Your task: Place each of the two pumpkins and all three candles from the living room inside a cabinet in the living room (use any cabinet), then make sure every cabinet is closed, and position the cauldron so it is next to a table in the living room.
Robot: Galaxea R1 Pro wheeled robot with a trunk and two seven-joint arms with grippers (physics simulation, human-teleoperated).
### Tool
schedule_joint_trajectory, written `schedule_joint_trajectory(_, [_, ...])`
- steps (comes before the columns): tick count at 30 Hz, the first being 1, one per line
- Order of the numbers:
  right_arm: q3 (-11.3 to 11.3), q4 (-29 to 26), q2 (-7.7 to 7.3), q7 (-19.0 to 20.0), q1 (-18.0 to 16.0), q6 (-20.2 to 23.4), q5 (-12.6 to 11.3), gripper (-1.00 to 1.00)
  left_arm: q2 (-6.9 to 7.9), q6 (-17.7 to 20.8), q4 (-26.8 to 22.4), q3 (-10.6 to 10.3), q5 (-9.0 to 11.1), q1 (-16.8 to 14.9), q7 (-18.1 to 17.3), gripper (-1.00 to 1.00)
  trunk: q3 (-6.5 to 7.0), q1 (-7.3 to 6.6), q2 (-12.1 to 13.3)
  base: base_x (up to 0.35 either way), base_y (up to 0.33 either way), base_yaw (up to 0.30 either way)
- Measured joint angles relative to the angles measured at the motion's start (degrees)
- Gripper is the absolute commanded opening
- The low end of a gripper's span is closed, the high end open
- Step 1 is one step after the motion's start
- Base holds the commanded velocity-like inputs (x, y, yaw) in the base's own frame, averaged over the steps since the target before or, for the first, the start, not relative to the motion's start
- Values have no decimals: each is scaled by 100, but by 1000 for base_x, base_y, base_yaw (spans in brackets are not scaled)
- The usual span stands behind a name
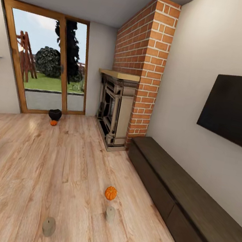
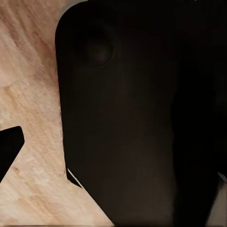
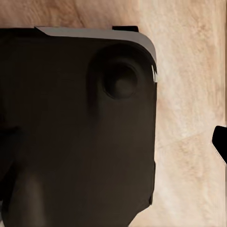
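One orange pumpkin (image 1: 110,193) sits on the wooden floor in front of the long dark cabinet (image 1: 185,204), whose drawer fronts look shut. Two beige candles stand near it: one candle (image 1: 110,213) just this side of the pumpkin, the other candle (image 1: 49,226) further left. Far off by the glass door, the black cauldron (image 1: 54,114) stands with a second pumpkin (image 1: 53,122) touching its near side. The table's edge just shows at the head view's left edge. Both wrist views look onto a dark robot body part (image 2: 137,118) (image 3: 80,127) over floorboards, with a small black tip at each picture's edge.
A stone-coloured fireplace (image 1: 115,108) under a brick chimney (image 1: 145,42) stands past the cabinet's far end. A black TV (image 1: 236,109) hangs on the right wall above the cabinet. A wood-framed glass door (image 1: 47,64) closes the far wall. Open floor lies between.
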Motion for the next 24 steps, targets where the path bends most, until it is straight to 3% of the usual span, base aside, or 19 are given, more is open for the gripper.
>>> schedule_joint_trajectory(1, [0,1,-6,-1,0,-32,1,100,6,0,-2,2,9,0,0,100,18,-22,40,0,0,0])
schedule_joint_trajectory(2, [2,0,-24,-4,-2,-1188,4,100,20,0,-2,5,38,-1,1,100,36,-44,80,0,0,0])
schedule_joint_trajectory(7, [11,3,-54,-11,0,-1843,0,100,126,-8,-88,-1,158,-2,6,100,126,-154,281,0,0,0])
schedule_joint_trajectory(10, [15,-35,-54,-15,0,-1914,1,100,184,-22,-355,32,272,-1,8,100,180,-220,401,0,0,0])
schedule_joint_trajectory(13, [21,-299,-33,-19,-1,-1954,-4,100,224,-30,-875,115,581,-4,2,100,235,-286,522,0,0,0])
schedule_joint_trajectory(15, [24,-438,-19,-18,-1,-1959,-7,100,228,-31,-1203,130,651,-4,-2,100,270,-330,602,0,0,0])
schedule_joint_trajectory(18, [31,-671,75,-20,-1,-1963,-8,100,234,-32,-1805,146,701,-4,-5,100,324,-396,722,0,0,0])
schedule_joint_trajectory(21, [28,-1007,125,-23,-1,-1964,-10,100,231,-32,-2076,149,718,-9,-5,100,378,-461,843,0,0,0])
schedule_joint_trajectory(24, [26,-1754,179,-27,-1,-1982,-7,100,222,-36,-2322,151,722,-99,-6,100,433,-527,964,0,0,0])
